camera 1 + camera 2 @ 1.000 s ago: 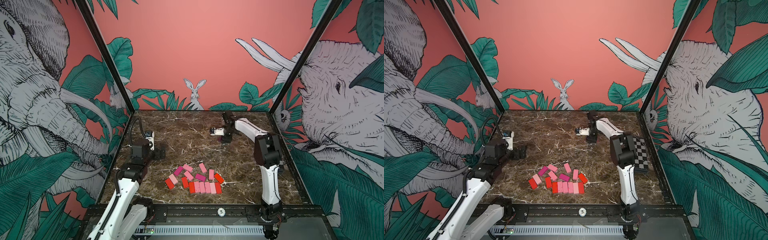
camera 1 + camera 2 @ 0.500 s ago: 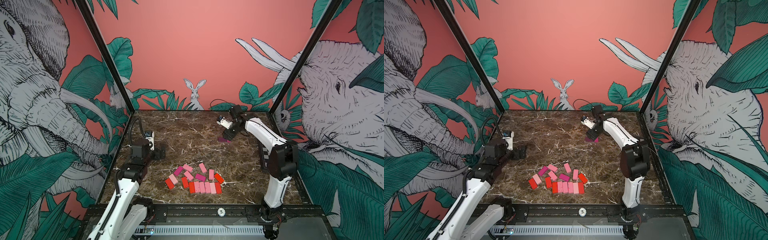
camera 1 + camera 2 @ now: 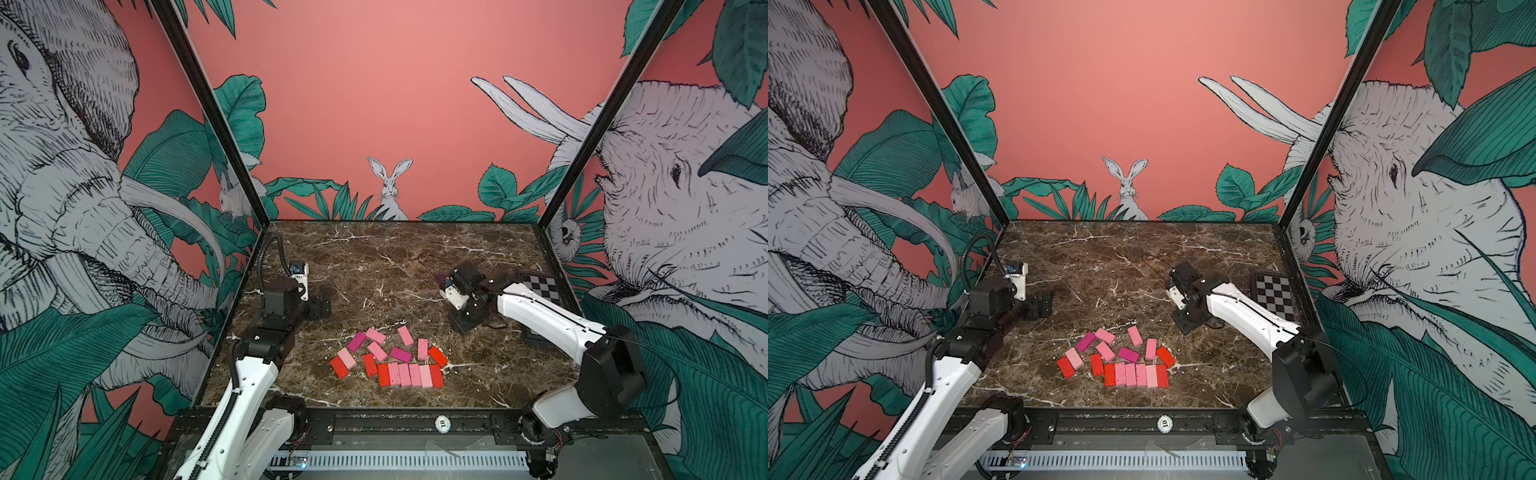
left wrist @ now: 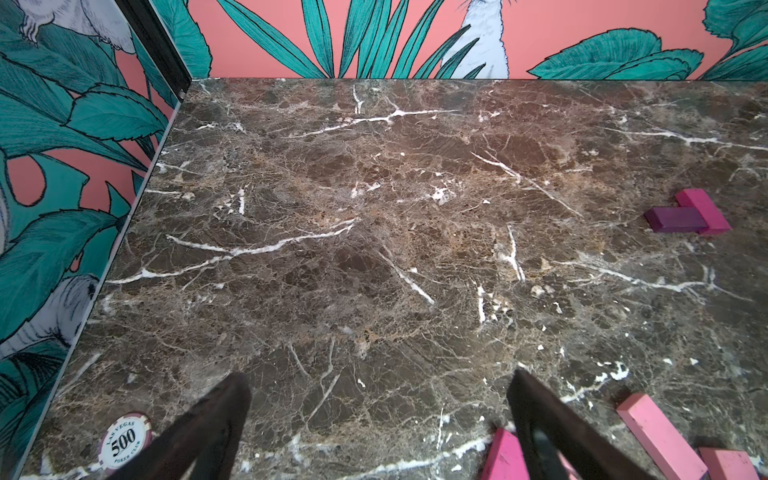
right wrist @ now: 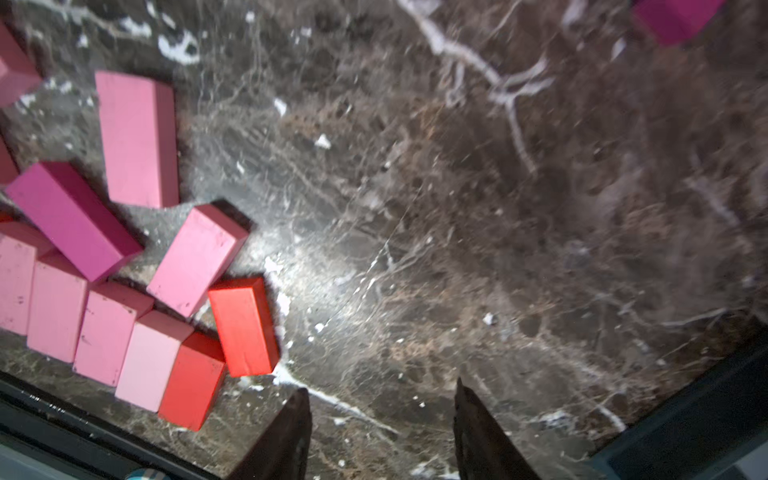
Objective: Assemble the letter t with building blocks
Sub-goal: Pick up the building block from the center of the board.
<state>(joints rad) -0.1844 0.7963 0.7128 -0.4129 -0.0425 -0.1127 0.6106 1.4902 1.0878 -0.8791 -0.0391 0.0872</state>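
Brown marble with white veining is forming the tabletop (image 3: 374, 257). The left arm is rising from the near left corner, elbow bent, its wrist held high over the left side. The left gripper (image 4: 374, 415) is standing spread wide over bare marble, holding nothing.

The right arm is folding up from the near right corner, its white forearm reaching inward and its wrist tipping downward. The right gripper (image 5: 382, 424) is hanging with its black tapered fingers (image 5: 291, 436) partly apart, nothing between them, near the block cluster.

The building blocks (image 3: 390, 357) are lying flat near the front middle. They are matte painted rectangular bars with squared edges, in red, pale pink, pink and magenta. Six are sitting side by side in a row (image 3: 409, 375), red at each end; the others are lying scattered at angles beside and behind it. Well apart, towards the back, a dark purple block (image 4: 675, 220) is butting at a right angle against a magenta block (image 4: 706, 210).

A black-and-white checkerboard plate (image 3: 1273, 293) is lying by the right wall. A round poker chip (image 4: 124, 441) is resting close to the wall beside the left arm.
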